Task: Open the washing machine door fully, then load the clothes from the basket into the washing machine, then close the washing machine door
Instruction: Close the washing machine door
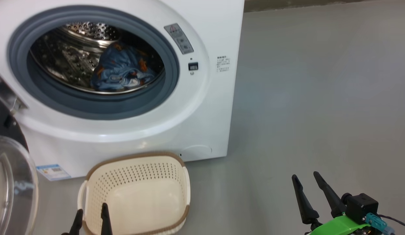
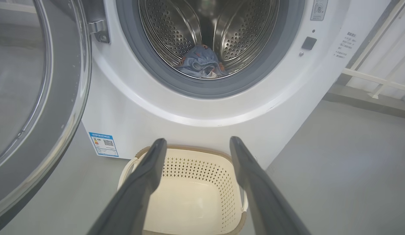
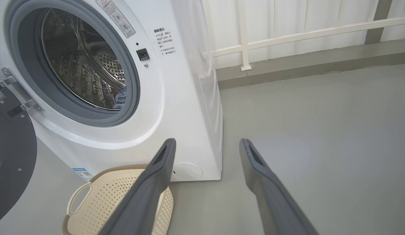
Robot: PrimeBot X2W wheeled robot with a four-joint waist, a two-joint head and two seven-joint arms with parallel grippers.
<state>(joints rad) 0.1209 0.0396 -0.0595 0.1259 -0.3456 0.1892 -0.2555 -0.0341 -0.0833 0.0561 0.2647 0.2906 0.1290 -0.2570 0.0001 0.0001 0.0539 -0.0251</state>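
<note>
- Just ahead of the left gripper [image 2: 197,139], and lower down, the basket [image 2: 202,164] sits on the floor [image 3: 320,130]. You can see its plain cream bottom between the two fingers in the left wrist view.
- That gripper's fingers are spread wide apart, with nothing clamped between them.
- Further ahead, past the basket, is the washing machine [image 2: 156,107]. The basket is parked close against its front, near the blue label sticker [image 2: 104,144].
- Up and ahead of the same gripper, the clothes [image 2: 201,63] lie in a crumpled blue heap at the bottom of the steel drum [image 2: 176,32], inside the grey rubber ring [image 2: 134,49].
- Off to that gripper's left, the washing machine door [image 2: 63,107] is swung wide open on its hinge [image 2: 98,31]. The grey inner face and glass bowl are turned toward the camera.
- The right gripper [image 3: 207,141] hangs over the floor, well off to the right of the basket. Its fingers are apart too and hold nothing.
- From the right gripper, the machine is ahead and to its left, and the basket sits low on its left. A white railing [image 3: 287,32] runs along the wall far ahead.
</note>
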